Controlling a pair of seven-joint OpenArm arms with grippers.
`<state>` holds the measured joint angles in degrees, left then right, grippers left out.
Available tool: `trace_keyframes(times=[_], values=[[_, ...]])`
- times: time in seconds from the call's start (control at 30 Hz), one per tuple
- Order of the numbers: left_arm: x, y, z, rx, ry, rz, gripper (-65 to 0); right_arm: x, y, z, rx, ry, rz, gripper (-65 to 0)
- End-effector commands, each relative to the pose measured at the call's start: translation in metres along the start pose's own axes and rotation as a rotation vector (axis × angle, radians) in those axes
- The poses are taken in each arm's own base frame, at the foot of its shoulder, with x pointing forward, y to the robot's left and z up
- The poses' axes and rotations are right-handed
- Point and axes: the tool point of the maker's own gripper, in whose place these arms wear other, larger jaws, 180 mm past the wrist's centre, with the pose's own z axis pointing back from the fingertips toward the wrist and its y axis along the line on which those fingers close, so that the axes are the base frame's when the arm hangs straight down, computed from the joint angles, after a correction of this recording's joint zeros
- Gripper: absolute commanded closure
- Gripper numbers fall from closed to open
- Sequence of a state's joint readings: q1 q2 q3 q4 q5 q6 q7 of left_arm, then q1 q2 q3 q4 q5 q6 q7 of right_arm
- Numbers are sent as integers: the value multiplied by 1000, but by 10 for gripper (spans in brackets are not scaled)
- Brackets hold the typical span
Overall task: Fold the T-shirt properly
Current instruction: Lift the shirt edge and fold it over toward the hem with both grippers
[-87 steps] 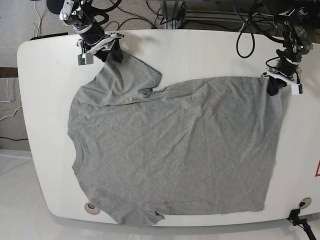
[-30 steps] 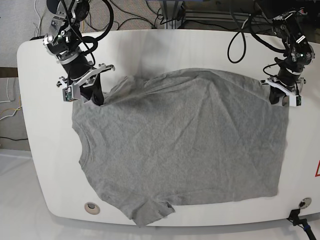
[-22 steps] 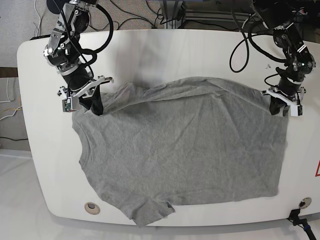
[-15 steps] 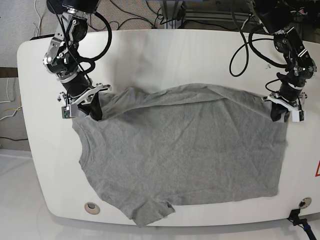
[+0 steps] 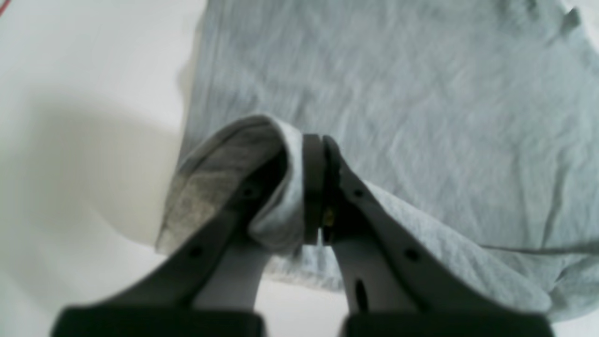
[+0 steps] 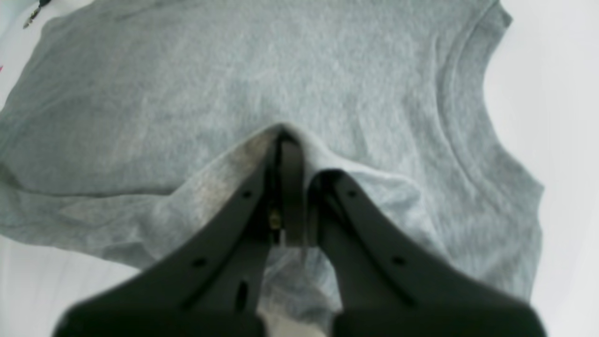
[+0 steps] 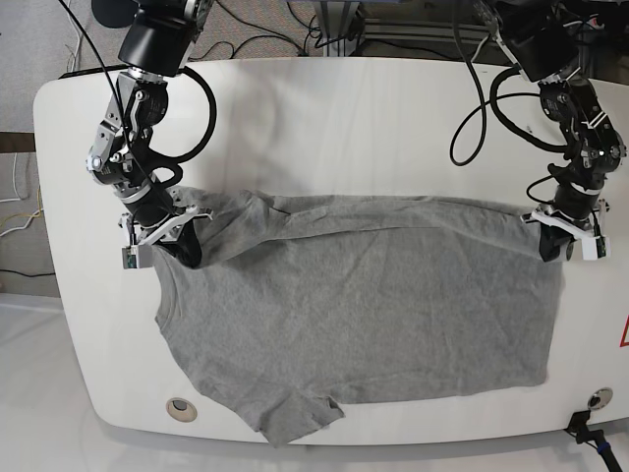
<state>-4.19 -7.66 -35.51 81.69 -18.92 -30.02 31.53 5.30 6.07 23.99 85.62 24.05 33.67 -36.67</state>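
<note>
White table (image 7: pixel 324 108), T-shirt (image 7: pixel 373 305) spread on it. Left gripper (image 7: pixel 557 246) and right gripper (image 7: pixel 183 246) both clamped on far edge, mid 1st fold; remaining folds pending.

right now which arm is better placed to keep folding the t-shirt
Neither alone: the left gripper and right gripper are each shut on a far corner of the T-shirt, level with each other, so both should carry the edge forward together.
</note>
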Motion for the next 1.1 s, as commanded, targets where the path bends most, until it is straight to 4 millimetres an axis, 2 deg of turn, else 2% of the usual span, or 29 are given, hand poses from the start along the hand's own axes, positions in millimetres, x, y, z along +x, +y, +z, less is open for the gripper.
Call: trace_keyframes(times=[0.0, 0.27, 0.47, 0.57, 0.7, 0.93, 0.97, 1.07], values=[[24, 4, 0, 18, -68, 5, 0, 26, 10, -6, 38, -56, 41, 0], [51, 6, -10, 30, -118, 26, 0, 45, 9, -28, 62, -58, 38, 0], [54, 11, -20, 29, -113, 52, 0, 59, 2, -36, 58, -66, 37, 0], [57, 18, -19, 39, -109, 38, 0, 61, -3, -42, 40, -46, 66, 0], [57, 19, -19, 39, -109, 37, 0, 58, -5, -44, 17, -25, 100, 0], [59, 19, -19, 40, -110, 33, 0, 66, -4, -45, 17, -38, 107, 0], [61, 19, -20, 38, -116, 33, -35, 67, -4, -45, 17, -38, 108, 0], [67, 18, -21, 36, -129, 34, -272, 71, -5, -46, 11, -46, 107, -4]])
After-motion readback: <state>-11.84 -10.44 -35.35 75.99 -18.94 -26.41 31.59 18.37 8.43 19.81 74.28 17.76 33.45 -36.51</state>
